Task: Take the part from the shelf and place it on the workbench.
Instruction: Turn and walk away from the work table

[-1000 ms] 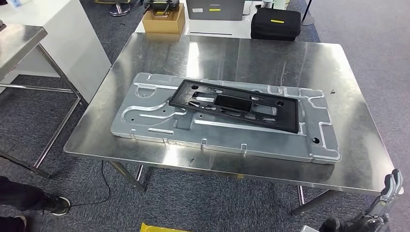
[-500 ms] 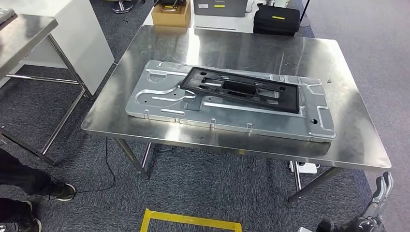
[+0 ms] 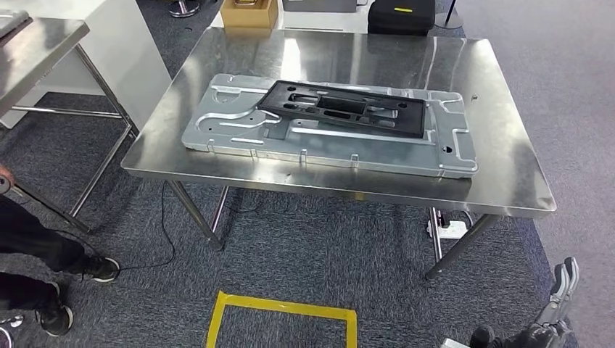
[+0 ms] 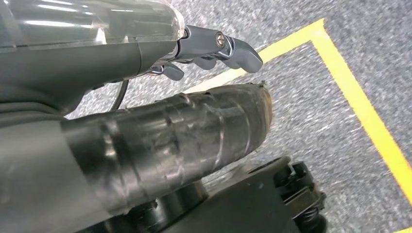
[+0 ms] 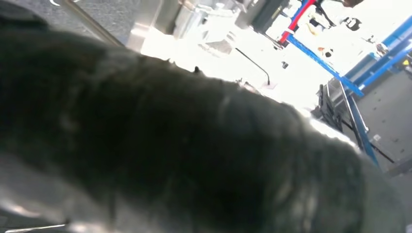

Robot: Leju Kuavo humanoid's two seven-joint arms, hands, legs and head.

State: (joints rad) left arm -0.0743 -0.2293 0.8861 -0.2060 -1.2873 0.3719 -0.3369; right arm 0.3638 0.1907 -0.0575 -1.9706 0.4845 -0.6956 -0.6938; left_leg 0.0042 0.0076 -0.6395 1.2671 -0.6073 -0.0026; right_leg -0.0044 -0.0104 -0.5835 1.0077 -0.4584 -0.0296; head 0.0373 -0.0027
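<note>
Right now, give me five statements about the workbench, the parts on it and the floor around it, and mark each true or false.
1. The black frame part lies on top of the silver metal plate. True.
2. The silver metal plate stands on the carpet beside the workbench. False: it lies flat on the workbench top.
3. A yellow taped rectangle marks the carpet in front of the workbench. True.
4. The right hand holds the black frame part. False: it hangs low beside the workbench, apart from the part.
5. A cardboard box sits on the workbench top. False: it stands beyond the workbench's far edge.
</note>
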